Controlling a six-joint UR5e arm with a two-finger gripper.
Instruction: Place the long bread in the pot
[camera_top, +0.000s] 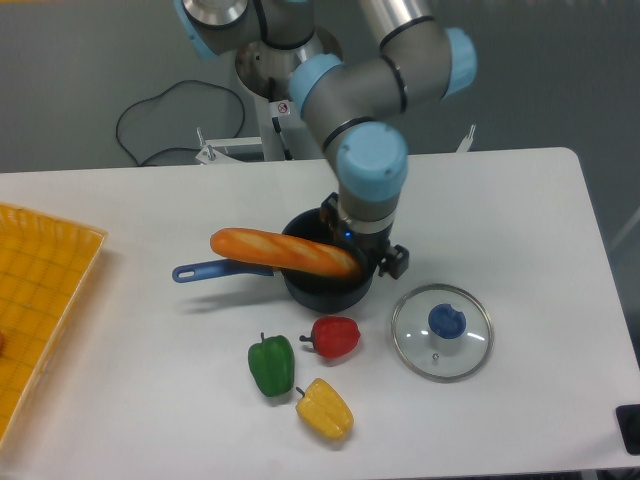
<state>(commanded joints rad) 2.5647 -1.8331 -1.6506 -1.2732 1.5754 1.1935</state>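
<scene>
Now resting across the pot (325, 283), the bread (285, 251): right end down inside the rim, left end jutting out over the blue handle (205, 270) toward the surface's left edge. Tilted, not flat, being longer than the pot is wide. Gripper (368, 250) just above the pot's far-right rim, close to the bread's right end; jaws visible either side of the wrist, spread wide, not pinching the loaf.

Risks, judged from this pose:
- If balanced only on the rim, could tip outward, the overhanging left end being the heavier-looking side, and roll off onto the surface.
- If snagged, a lift or sideways pull could drag the bread back out, or tug the light pot along by its rim.
- A careless retreat could clip the rim and shift the pot toward the red pepper (335, 337) near its front side.

Elsewhere: green pepper (271, 365) and yellow pepper (324, 409) toward the front edge, glass lid (441, 332) right of the pot, yellow tray (40, 300) at the left edge.

Writing: only a small round red-ringed sticker (283, 108) on the arm's base, too small to read. No brand legible anywhere.
</scene>
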